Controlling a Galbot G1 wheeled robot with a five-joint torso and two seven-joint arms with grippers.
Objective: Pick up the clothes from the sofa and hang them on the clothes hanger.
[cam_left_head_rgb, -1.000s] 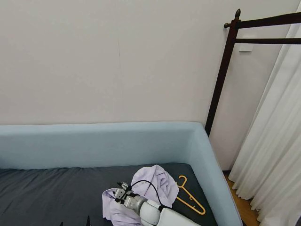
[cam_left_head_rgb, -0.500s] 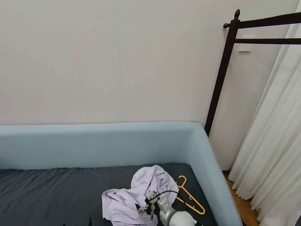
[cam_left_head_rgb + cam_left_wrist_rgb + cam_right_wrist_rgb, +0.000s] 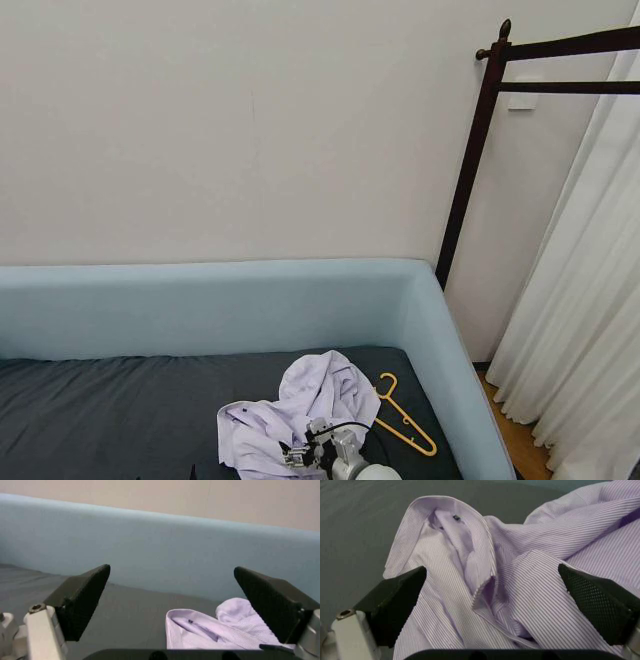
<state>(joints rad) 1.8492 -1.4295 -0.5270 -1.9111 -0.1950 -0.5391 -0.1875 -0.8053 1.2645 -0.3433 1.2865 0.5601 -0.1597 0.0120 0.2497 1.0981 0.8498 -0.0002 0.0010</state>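
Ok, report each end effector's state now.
Left end effector: open, empty, above the sofa.
Right end effector: open, empty, poised over the purple shirt.

The shirt (image 3: 530, 577) is light purple with thin white stripes all over. Its collar has one tiny dark label (image 3: 455, 517). The sofa back (image 3: 200, 310) is pale blue, and the seat cushion (image 3: 100, 420) is dark grey. The hanger (image 3: 411, 421) is orange-yellow. The clothes rack (image 3: 470, 160) is very dark brown. The wall (image 3: 250, 130) is plain creamy white, and the curtain (image 3: 580, 330) is white too. The floor (image 3: 515, 440) is light brown. The right gripper (image 3: 491, 569) has black jaws with a tiny net pattern. The left gripper (image 3: 171, 569) has black jaws as well.
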